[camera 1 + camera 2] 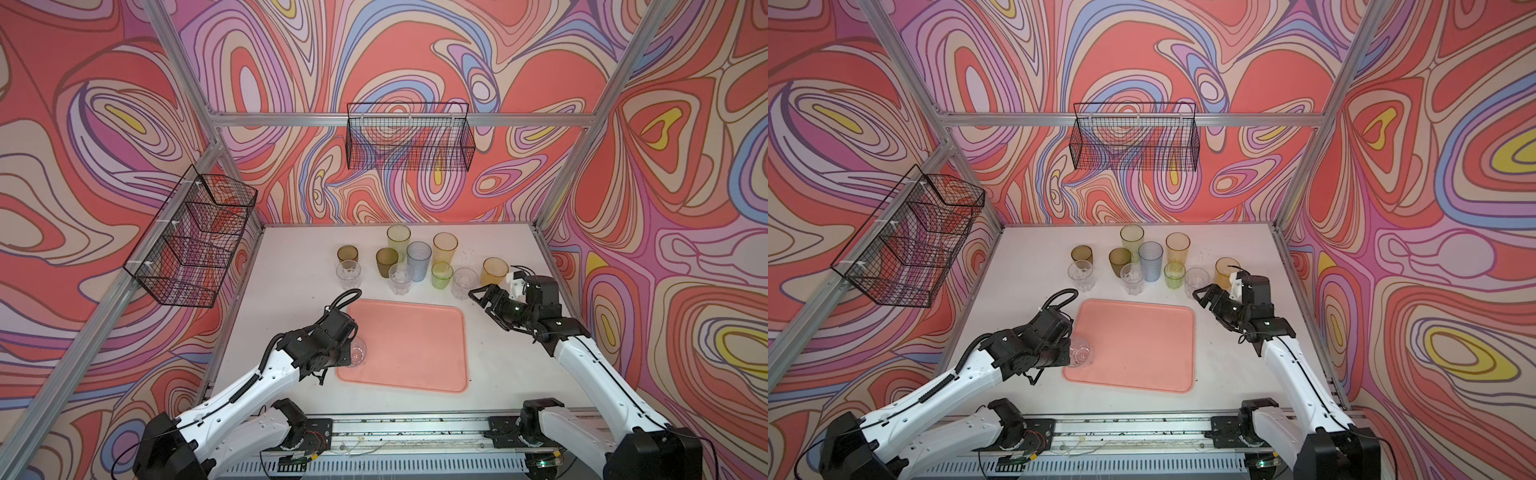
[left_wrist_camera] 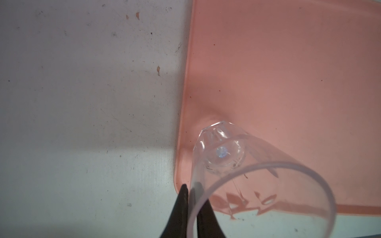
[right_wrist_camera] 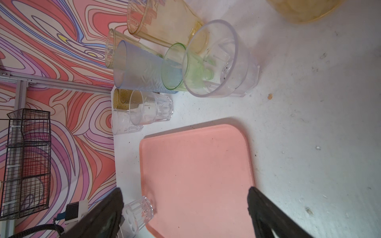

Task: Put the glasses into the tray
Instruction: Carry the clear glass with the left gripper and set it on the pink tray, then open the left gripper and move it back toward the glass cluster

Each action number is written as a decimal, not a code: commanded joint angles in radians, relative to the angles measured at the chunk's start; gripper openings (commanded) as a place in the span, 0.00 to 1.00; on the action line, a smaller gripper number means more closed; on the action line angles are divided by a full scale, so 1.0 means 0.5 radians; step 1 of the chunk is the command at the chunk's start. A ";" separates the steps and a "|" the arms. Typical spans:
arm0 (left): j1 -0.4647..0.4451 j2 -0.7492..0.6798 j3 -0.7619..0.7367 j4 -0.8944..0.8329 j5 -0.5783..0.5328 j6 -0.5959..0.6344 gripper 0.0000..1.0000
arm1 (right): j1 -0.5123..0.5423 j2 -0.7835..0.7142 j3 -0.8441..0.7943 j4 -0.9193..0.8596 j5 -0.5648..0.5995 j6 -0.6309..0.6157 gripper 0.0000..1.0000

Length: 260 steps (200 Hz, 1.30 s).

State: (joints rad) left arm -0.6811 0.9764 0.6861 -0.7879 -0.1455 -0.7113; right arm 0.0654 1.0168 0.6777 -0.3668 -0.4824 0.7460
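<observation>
My left gripper (image 2: 190, 186) is shut on the rim wall of a short clear faceted glass (image 2: 222, 152), one finger inside and one outside. That glass (image 1: 358, 351) hangs tilted over the near-left corner of the salmon-pink tray (image 1: 415, 345), its base close to the tray floor (image 2: 288, 72). The other glasses stand on the table behind the tray: clear ones (image 1: 348, 273) (image 1: 400, 278), a green one (image 1: 441, 275), a tall blue-grey one (image 1: 419, 259) and more. My right gripper (image 1: 478, 300) is open, raised above the table near a clear glass (image 1: 464, 282) and an amber glass (image 1: 494, 270), holding nothing.
A black wire basket (image 1: 409, 139) hangs on the back wall and another (image 1: 195, 241) on the left wall. The glasses stand close together, some touching. Aluminium frame posts border the white table (image 1: 291, 291).
</observation>
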 commanded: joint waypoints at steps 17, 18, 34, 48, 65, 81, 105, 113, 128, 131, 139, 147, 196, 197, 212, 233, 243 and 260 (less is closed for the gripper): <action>-0.011 -0.014 0.021 0.074 0.015 0.017 0.59 | 0.007 -0.026 -0.032 0.061 -0.018 -0.048 0.99; -0.011 -0.014 0.024 0.075 0.015 0.019 0.61 | 0.005 -0.031 -0.033 0.061 -0.019 -0.049 0.98; -0.011 -0.043 0.078 0.071 0.011 0.070 0.84 | 0.007 -0.082 -0.030 0.072 -0.011 -0.048 0.98; -0.011 -0.091 0.120 0.103 -0.032 0.107 1.00 | 0.006 -0.117 -0.021 0.056 0.003 -0.053 0.98; -0.011 -0.143 0.171 0.170 -0.127 0.143 1.00 | 0.006 -0.136 -0.016 0.063 -0.009 -0.054 0.98; -0.009 -0.144 0.239 0.231 -0.209 0.181 1.00 | 0.007 -0.144 -0.020 0.092 -0.057 -0.043 0.99; 0.019 -0.056 0.373 0.278 -0.274 0.274 1.00 | 0.006 -0.184 -0.062 0.310 -0.256 0.087 0.98; 0.048 -0.008 0.420 0.276 -0.276 0.307 1.00 | 0.007 -0.201 -0.068 0.361 -0.298 0.125 0.98; 0.139 0.067 0.486 0.292 -0.224 0.359 1.00 | 0.006 -0.234 -0.039 0.344 -0.303 0.126 0.98; 0.163 0.074 0.496 0.301 -0.197 0.368 1.00 | 0.005 -0.239 -0.028 0.331 -0.296 0.121 0.98; 0.235 0.104 0.511 0.334 -0.123 0.386 1.00 | 0.005 -0.255 -0.011 0.299 -0.283 0.101 0.98; 0.314 0.125 0.515 0.377 -0.034 0.402 1.00 | 0.006 -0.268 -0.003 0.266 -0.270 0.086 0.98; 0.852 0.198 0.479 0.607 0.362 0.394 1.00 | 0.007 -0.300 -0.008 0.184 -0.246 0.064 0.99; 0.863 0.203 0.479 0.611 0.374 0.390 1.00 | 0.007 -0.300 -0.010 0.186 -0.247 0.064 0.99; 1.001 0.270 0.478 0.689 0.562 0.295 1.00 | 0.005 -0.306 -0.045 0.246 -0.258 0.136 0.98; 1.031 0.373 0.498 0.802 0.679 0.207 0.97 | 0.005 -0.304 -0.099 0.422 -0.317 0.261 0.98; 1.032 0.421 0.502 0.854 0.720 0.179 0.95 | 0.007 -0.296 -0.105 0.467 -0.332 0.292 0.98; 1.036 0.514 0.525 0.905 0.758 0.151 0.89 | 0.007 -0.291 -0.103 0.490 -0.337 0.303 0.98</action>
State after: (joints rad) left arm -0.1688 1.1866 0.9226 -0.4152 0.1444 -0.5892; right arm 0.0654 0.8772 0.6376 -0.1875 -0.6258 0.8589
